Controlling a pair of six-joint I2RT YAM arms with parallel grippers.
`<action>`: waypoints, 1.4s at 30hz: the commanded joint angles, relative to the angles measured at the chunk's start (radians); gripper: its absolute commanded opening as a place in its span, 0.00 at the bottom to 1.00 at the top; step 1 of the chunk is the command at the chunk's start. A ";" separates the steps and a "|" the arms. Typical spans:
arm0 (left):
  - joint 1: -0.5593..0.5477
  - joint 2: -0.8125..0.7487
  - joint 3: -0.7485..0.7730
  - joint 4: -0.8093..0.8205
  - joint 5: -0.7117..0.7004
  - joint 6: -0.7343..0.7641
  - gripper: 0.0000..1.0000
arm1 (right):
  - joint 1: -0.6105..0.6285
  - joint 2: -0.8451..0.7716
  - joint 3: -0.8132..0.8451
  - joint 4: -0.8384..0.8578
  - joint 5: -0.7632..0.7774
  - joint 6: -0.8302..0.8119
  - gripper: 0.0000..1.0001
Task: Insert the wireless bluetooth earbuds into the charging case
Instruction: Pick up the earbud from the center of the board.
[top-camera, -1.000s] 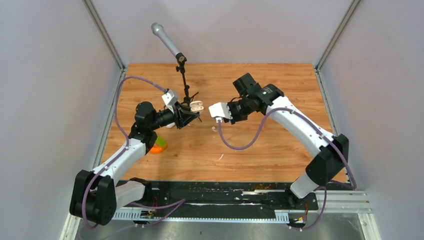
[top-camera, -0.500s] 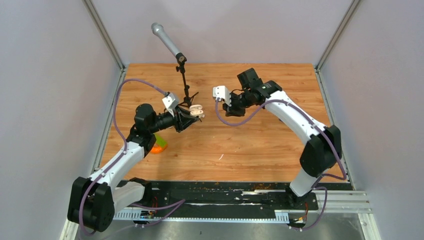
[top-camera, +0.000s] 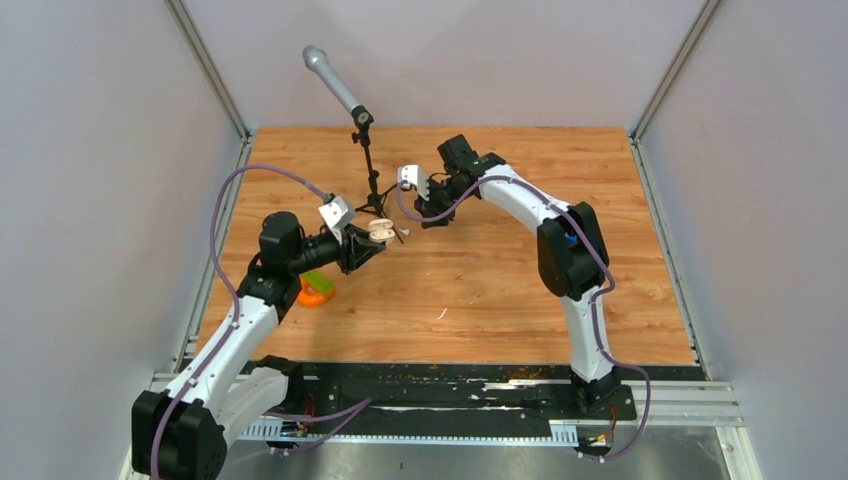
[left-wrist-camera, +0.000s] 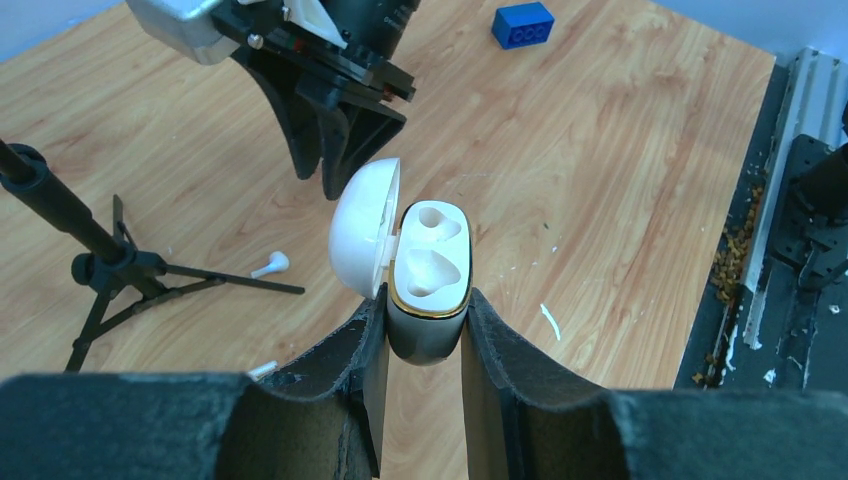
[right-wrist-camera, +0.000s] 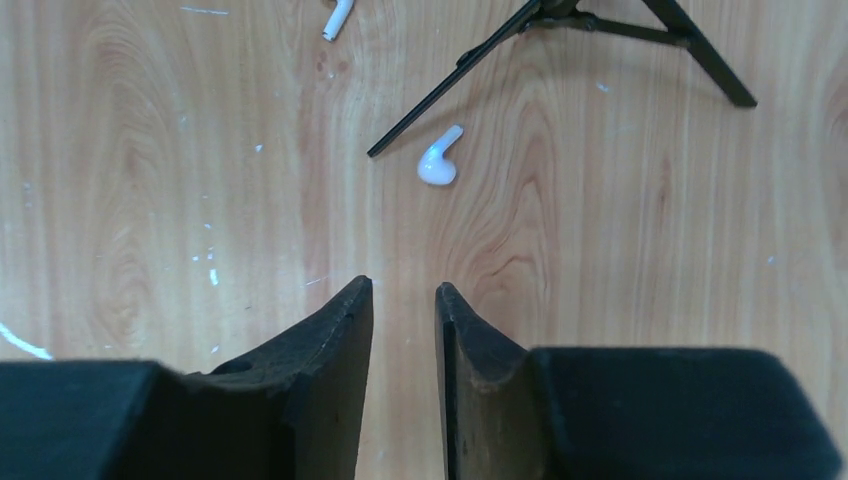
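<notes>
right gripper (right-wrist-camera: 403, 290), barely parted and empty, should widen and straddle the earbud (right-wrist-camera: 438, 160); left gripper (left-wrist-camera: 425, 300) clamps the open case (left-wrist-camera: 430, 265).

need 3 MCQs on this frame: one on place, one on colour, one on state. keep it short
1. Where is the case?
A lying loose, unheld
B pinched in the left claw
C out of view

2. What colour is the block?
A red
B green
C blue

3. What state is the case in?
A lid open, both sockets empty
B lid shut
C lid open, both sockets filled

Key:
1 B: the left wrist view shows both fingers pressed on its base.
2 C: it shows plain blue at the top of that view.
3 A: the lid is swung back and both tan sockets are bare.
</notes>
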 joint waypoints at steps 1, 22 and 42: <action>0.016 -0.042 0.047 -0.085 -0.012 0.061 0.01 | 0.016 0.063 0.083 0.005 -0.071 -0.220 0.32; 0.027 -0.034 0.089 -0.111 -0.016 0.072 0.02 | 0.066 0.274 0.228 -0.023 -0.016 -0.329 0.38; 0.028 -0.020 0.105 -0.143 -0.013 0.079 0.02 | 0.091 0.354 0.301 -0.034 -0.044 -0.235 0.39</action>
